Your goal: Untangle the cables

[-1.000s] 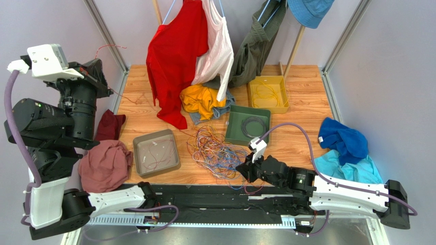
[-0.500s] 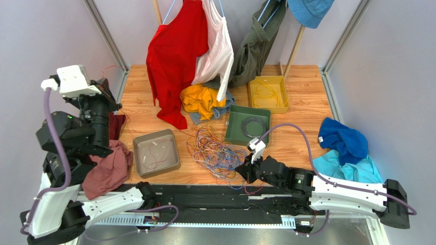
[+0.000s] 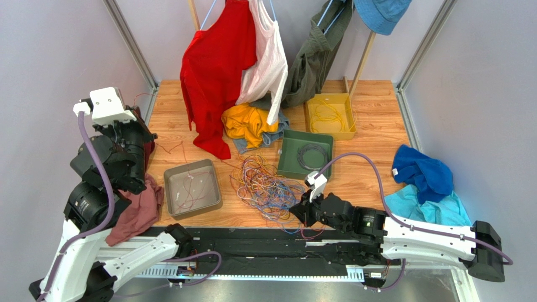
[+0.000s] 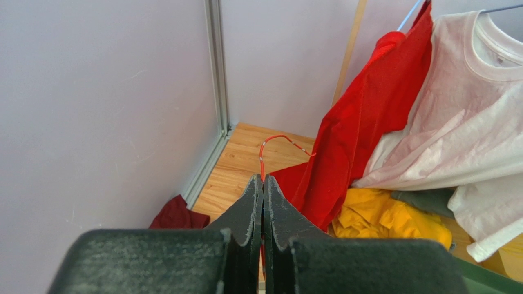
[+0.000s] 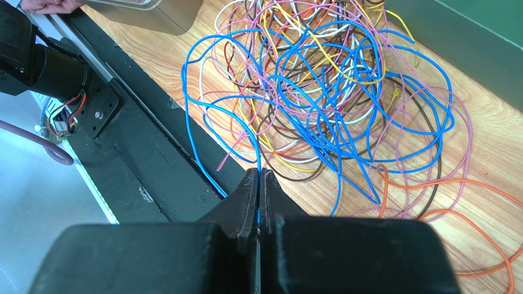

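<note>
Wooden tabletop [image 3: 372,182] fills the floor of a grey-walled cell, and the two arms are mounted along its near edge. At the back hang a large red shirt [image 3: 217,69], a white T-shirt [image 3: 268,63] and an olive-green garment [image 3: 312,63]. A crumpled yellow cloth [image 3: 249,123] lies below them. Two blue cloths [image 3: 425,173] are heaped at the right edge, and a dusty-pink cloth [image 3: 135,211] lies at the left, partly under the left arm.

The cables [image 3: 265,185], a loose tangle of thin blue, pink, orange, yellow, white and brown wires, lie on the wood in the middle near the front. They sit between a grey square tray [image 3: 198,211] on the left and a green square tray [image 3: 282,157] behind and to the right. The grey tray holds a few thin wires, and the green one holds a dark ring-shaped coil [image 3: 311,154]. A yellow tray [image 3: 353,119] further back has yellow wires in it.

The left gripper [image 4: 263,180] is raised over the left side of the table with its jaws pressed together on a thin red wire [image 4: 279,139], which arches up out of the fingertips. The right gripper [image 5: 258,174] lies low at the front edge of the tangle, its jaws clamped on a blue wire [image 5: 251,144] that loops back into the heap.
</note>
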